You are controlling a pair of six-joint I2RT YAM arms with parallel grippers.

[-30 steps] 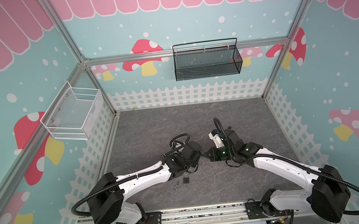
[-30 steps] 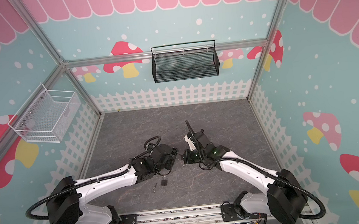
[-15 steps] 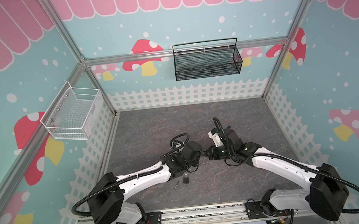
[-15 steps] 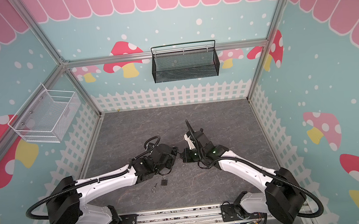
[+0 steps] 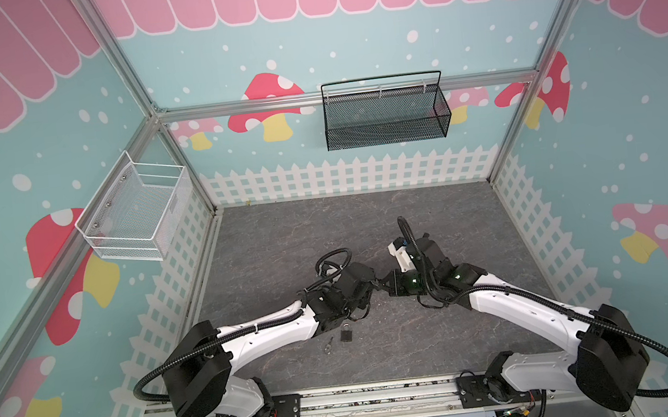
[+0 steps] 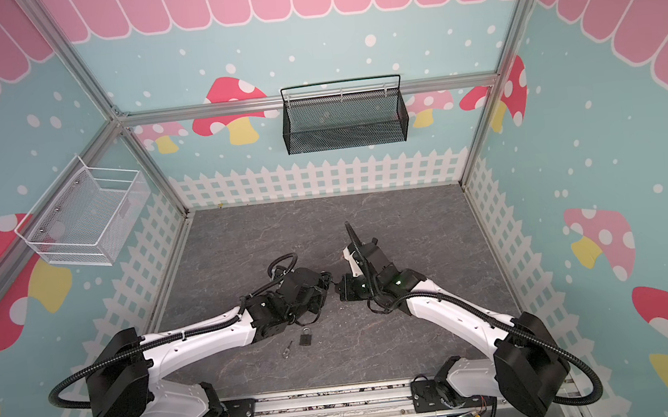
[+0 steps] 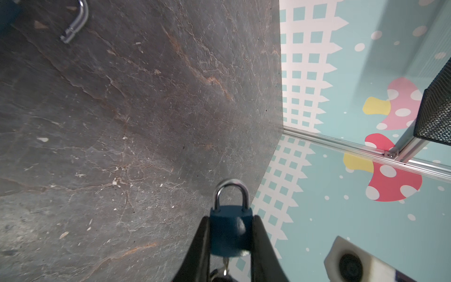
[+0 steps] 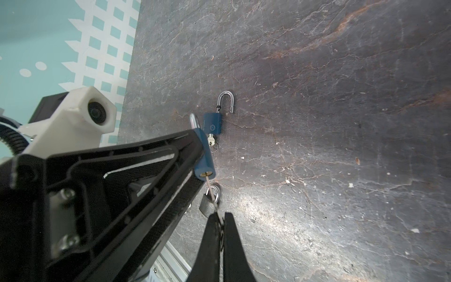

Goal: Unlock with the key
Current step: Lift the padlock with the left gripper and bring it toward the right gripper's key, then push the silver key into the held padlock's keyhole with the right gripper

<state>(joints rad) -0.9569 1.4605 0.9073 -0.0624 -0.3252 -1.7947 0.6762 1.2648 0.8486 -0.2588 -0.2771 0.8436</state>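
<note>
My left gripper (image 7: 230, 219) is shut on a blue padlock (image 7: 229, 229) by its body, and the silver shackle (image 7: 230, 193) is closed. My right gripper (image 8: 220, 216) is shut on a thin key (image 8: 211, 191). The key's tip sits in the keyhole at the base of that padlock (image 8: 204, 161). In both top views the two grippers meet tip to tip above the middle of the table, left gripper (image 5: 374, 285) against right gripper (image 5: 385, 285). The padlock between them is too small to make out there.
A second blue padlock (image 8: 212, 124) lies on the slate table (image 8: 317, 146) with its shackle open and keys in it. A dark padlock (image 5: 346, 335) and a loose key (image 5: 328, 346) lie near the front. A black basket (image 5: 384, 115) and a white basket (image 5: 136, 214) hang on the walls.
The right gripper has edged slightly left toward the left gripper. Both grips are unchanged.
</note>
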